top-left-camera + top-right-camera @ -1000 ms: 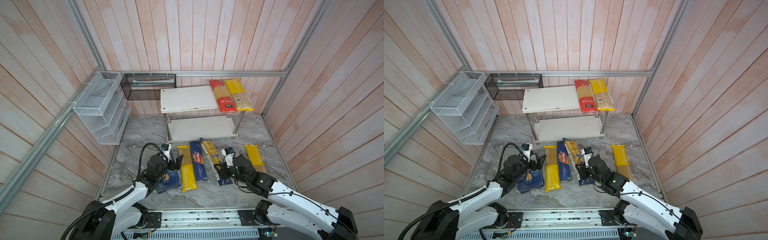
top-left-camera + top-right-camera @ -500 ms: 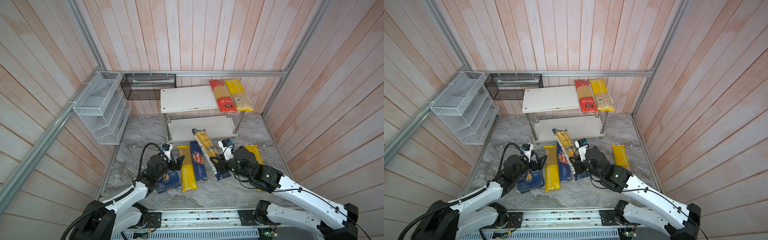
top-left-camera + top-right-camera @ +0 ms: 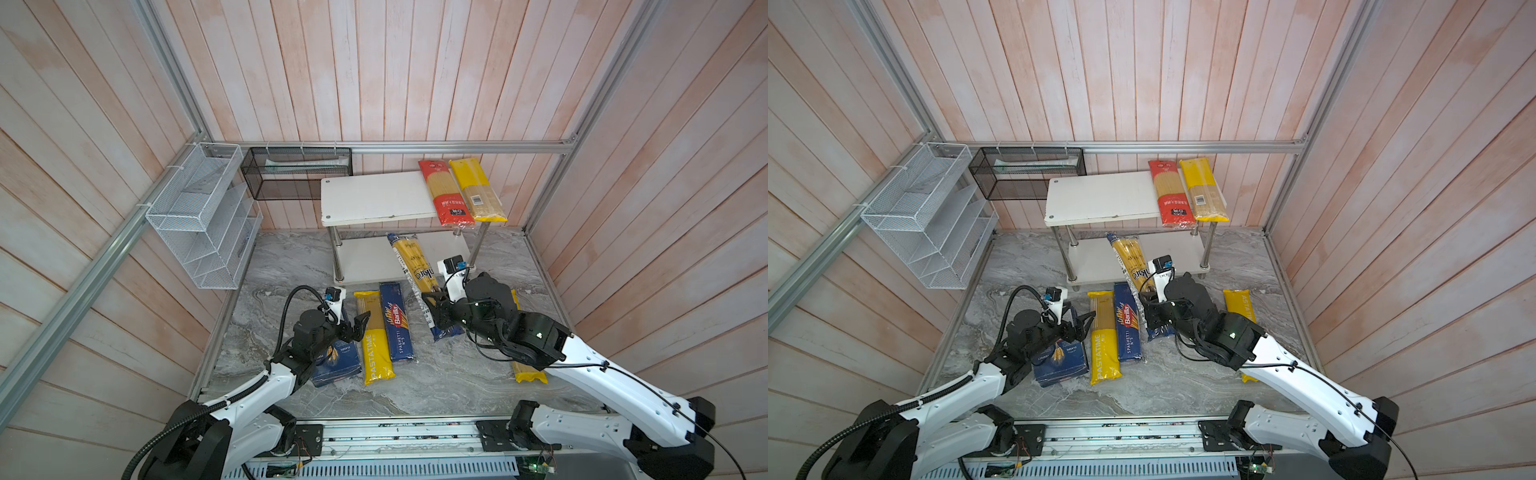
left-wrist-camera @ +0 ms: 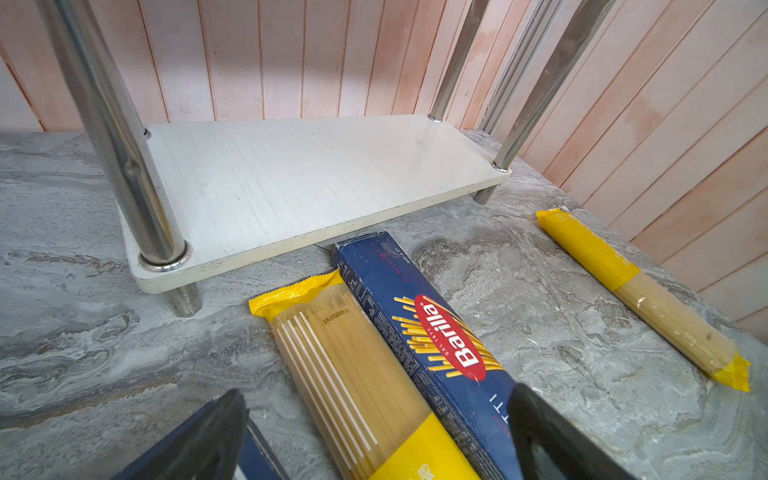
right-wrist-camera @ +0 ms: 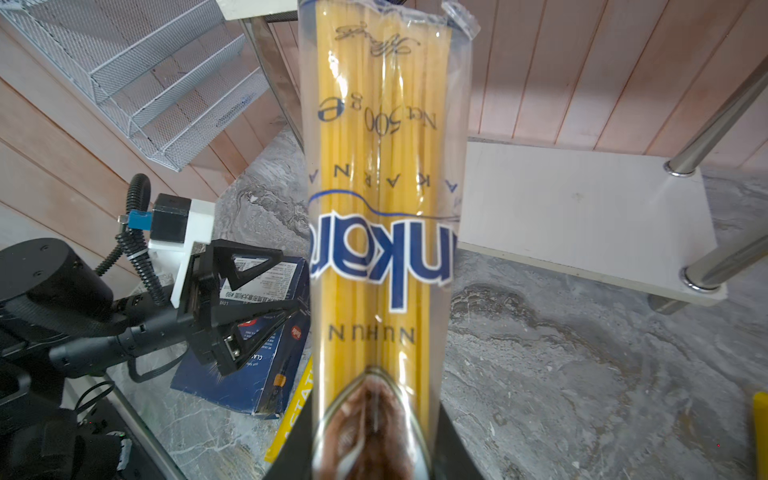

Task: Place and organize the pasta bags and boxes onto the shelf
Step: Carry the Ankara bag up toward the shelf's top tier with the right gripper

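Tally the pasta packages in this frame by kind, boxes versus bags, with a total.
Boxes: 2, wide Barilla box, Spaghetti box
Bags: 5, red bag, yellow shelf bag, PASTATIME bag, gold-and-blue bag, yellow tabletop bag
Total: 7

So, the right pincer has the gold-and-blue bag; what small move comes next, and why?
The right pincer is shut on the gold-and-blue bag, held tilted in the air with its far end toward the shelf. I would probably raise it higher and carry it to the top board, whose bare stretch lies beside the red bag.
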Controlling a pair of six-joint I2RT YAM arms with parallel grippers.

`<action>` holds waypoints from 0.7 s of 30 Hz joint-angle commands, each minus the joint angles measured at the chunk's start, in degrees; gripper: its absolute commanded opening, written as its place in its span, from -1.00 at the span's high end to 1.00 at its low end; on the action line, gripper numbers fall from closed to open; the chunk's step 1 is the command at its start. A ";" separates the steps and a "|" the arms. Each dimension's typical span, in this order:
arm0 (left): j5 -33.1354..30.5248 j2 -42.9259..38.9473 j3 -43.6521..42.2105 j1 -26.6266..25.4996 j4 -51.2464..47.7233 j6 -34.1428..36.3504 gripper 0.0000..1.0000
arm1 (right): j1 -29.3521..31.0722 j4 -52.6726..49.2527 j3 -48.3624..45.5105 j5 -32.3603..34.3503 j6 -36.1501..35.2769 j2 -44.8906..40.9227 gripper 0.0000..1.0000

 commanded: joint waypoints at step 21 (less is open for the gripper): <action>0.99 -2.06 -0.89 -0.17 2.19 1.47 -0.99 | -4.68 4.39 26.82 6.99 -12.53 13.91 0.84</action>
